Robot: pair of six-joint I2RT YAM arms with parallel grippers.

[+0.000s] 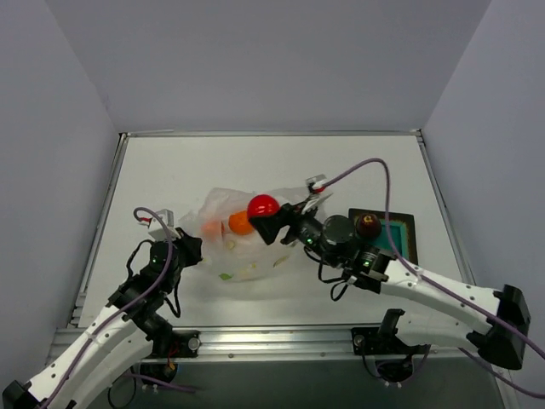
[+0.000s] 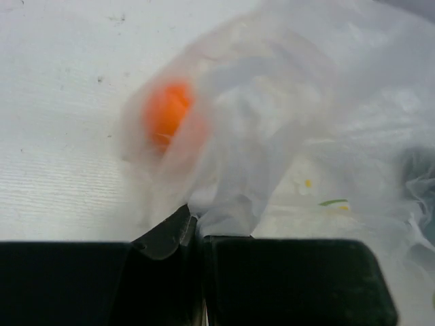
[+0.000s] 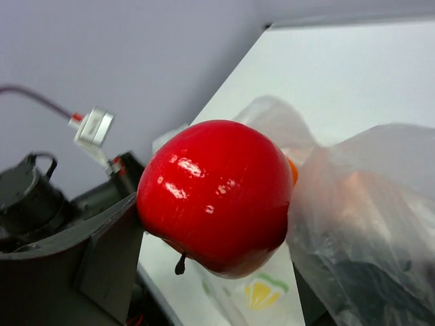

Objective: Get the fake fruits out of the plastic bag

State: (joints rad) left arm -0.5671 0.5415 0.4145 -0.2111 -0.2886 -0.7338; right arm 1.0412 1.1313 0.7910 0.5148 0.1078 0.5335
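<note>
Top external view, left to right: the left gripper point(image 1: 184, 249) sits at the left edge of the plastic bag point(image 1: 243, 262). The left wrist view shows its jaws pressed together, with a fold of bag film pinched between them. Two orange fruits point(image 1: 241, 223) lie inside the bag, side by side, and show through the film. The red fruit point(image 1: 263, 205) is above the bag's right side and appears clear of the plastic. It is clamped in the right gripper point(image 1: 271, 223), whose fingers close on its flanks. Further right, the maroon fruit point(image 1: 367, 225) rests on the black tray point(image 1: 402, 243), beside the right wrist. Judgement: two fruits are out and two remain in the bag. The drop spot lies to the gripper's right, back along its own forearm, so the right arm needs to draw back while the left anchors the bag. The fruit is round, so no axis needs aligning.
</note>
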